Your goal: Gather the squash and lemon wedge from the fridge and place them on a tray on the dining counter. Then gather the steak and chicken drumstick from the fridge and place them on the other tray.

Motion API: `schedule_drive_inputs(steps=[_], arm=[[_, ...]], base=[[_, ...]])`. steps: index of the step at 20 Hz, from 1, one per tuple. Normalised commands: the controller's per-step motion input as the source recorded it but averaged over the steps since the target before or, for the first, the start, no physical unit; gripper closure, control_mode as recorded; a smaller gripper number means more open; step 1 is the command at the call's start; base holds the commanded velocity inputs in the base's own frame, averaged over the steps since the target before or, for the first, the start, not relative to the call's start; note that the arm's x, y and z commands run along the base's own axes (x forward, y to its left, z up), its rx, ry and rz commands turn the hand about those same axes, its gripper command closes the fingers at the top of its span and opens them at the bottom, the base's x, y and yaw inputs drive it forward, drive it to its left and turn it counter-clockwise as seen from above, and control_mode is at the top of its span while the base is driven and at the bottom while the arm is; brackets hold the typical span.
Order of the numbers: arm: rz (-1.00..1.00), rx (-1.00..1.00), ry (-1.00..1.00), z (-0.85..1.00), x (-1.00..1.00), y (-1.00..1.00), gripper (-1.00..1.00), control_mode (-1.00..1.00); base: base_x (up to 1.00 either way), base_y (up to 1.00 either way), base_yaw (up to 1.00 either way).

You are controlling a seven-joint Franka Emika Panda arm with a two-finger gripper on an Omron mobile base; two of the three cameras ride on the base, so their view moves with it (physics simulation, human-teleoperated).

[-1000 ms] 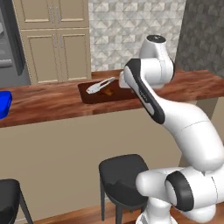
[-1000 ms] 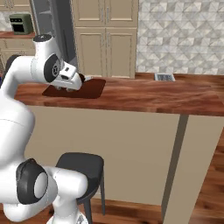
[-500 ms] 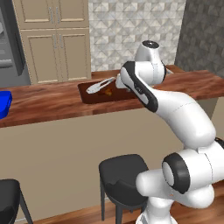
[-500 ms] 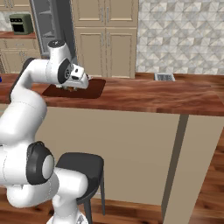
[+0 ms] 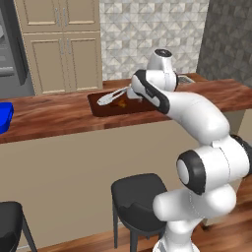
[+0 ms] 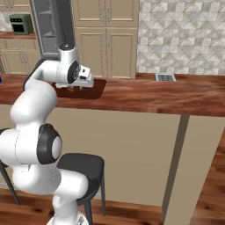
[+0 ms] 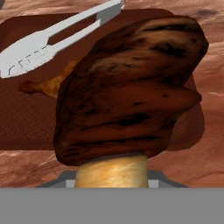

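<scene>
The steak is dark brown, char-streaked, with a pale bone end. The fingers (image 7: 111, 177) pinch that end, holding it over the dark brown tray (image 7: 26, 127).

1 dark brown tray (image 5: 115, 105), 1 blue tray (image 5: 4, 117), 1 tongs (image 7: 52, 38), 2 stools (image 5: 136, 193)

Home kitchen — beige panelled cabinets (image 5: 61, 47), grey fridge (image 5: 10, 49), tiled backsplash (image 6: 184, 37), wood dining counter (image 6: 167, 99) — black stools (image 5: 138, 194).
</scene>
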Motion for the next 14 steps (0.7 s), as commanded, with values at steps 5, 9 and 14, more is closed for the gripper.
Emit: schedule_drive_inputs(steps=[5,9,14], arm=[[0.02,-0.01,0.05,-0.16,0.47,0.03,1.00,-1.00],[0.01,-0.01,0.08,-0.26,0.48,0.06,1.00,-1.00],[0.00,-0.01,0.06,-0.21,0.42,0.04,1.00,-1.00]], base=[[0.00,0.00,0.00],[0.00,0.00,0.00],[0.00,0.00,0.00]])
